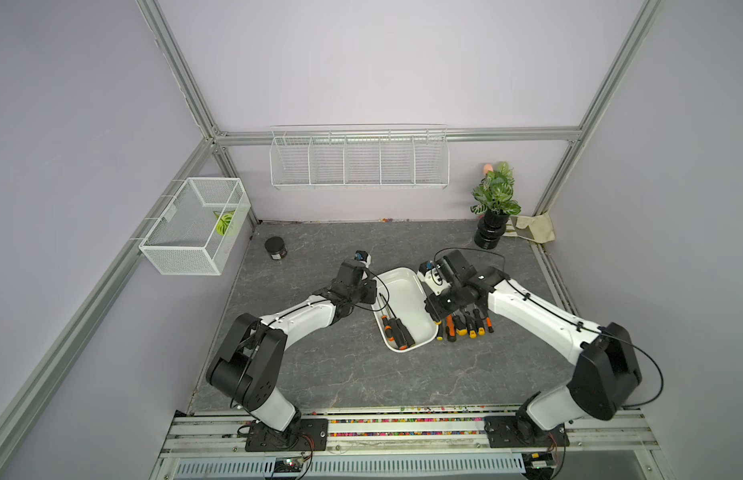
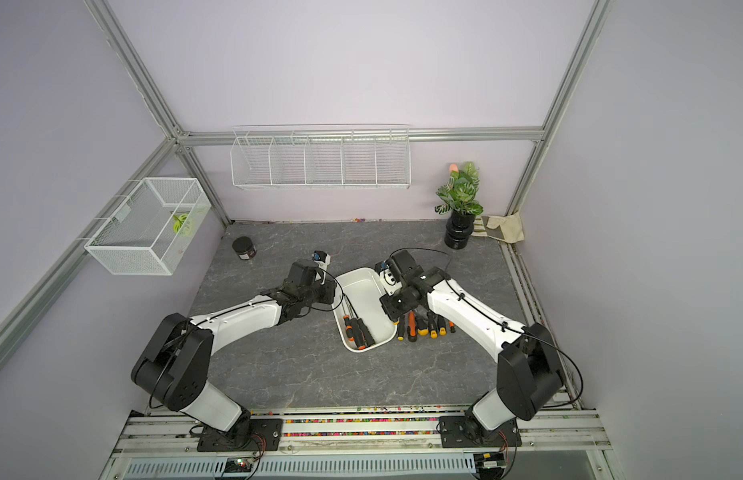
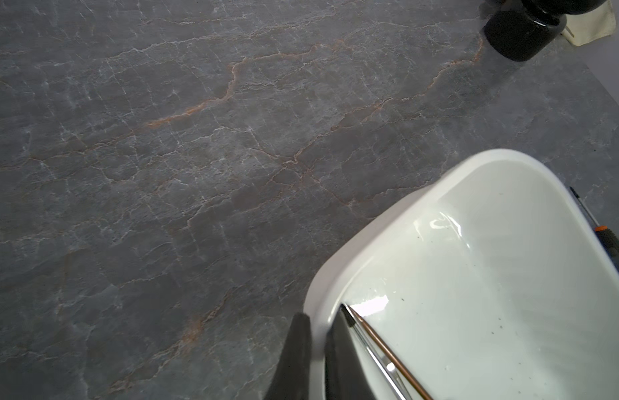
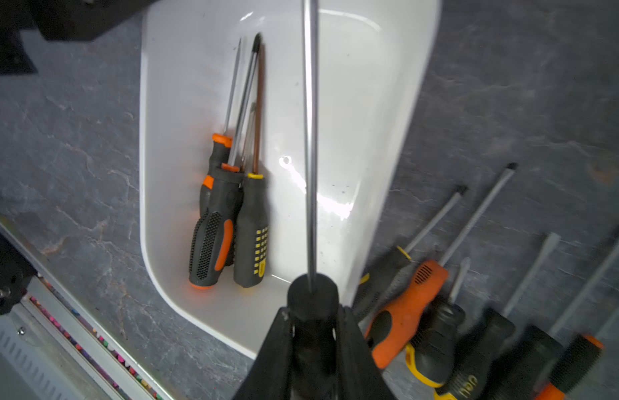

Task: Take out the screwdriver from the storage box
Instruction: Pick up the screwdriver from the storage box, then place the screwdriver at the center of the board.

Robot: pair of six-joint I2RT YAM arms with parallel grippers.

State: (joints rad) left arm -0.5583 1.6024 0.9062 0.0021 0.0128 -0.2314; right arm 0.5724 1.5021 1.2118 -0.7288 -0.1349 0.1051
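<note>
Your right gripper (image 4: 313,311) had its jaws closed tight on the black handle of a screwdriver (image 4: 311,138). The bare steel shaft ran out ahead of the fingers and above the storage box (image 4: 356,104), clear of its floor. That one read as lifted out but not yet set down. A row of screwdrivers (image 1: 465,326) lay on the table (image 1: 320,374) just beside the box's wall on the right-arm side, handles toward the robot's base. Four more screwdrivers (image 4: 232,225) lay bunched inside the box along its opposite wall, handles at the end nearer the base. If all of them were meant to come out, you were past halfway, with one to put down and four to fetch. Your left gripper (image 3: 320,311) straddled the box's wall on the left-arm side, one finger outside and one inside. It was pinched shut on the rim, which I judged to be steadying the box. In both top views the left arm reached forward low, its wrist beside the far half of that wall. The right arm stretched in from its base with the wrist folded over, so the gripper hung at the box's other wall, between the box and the row.
</note>
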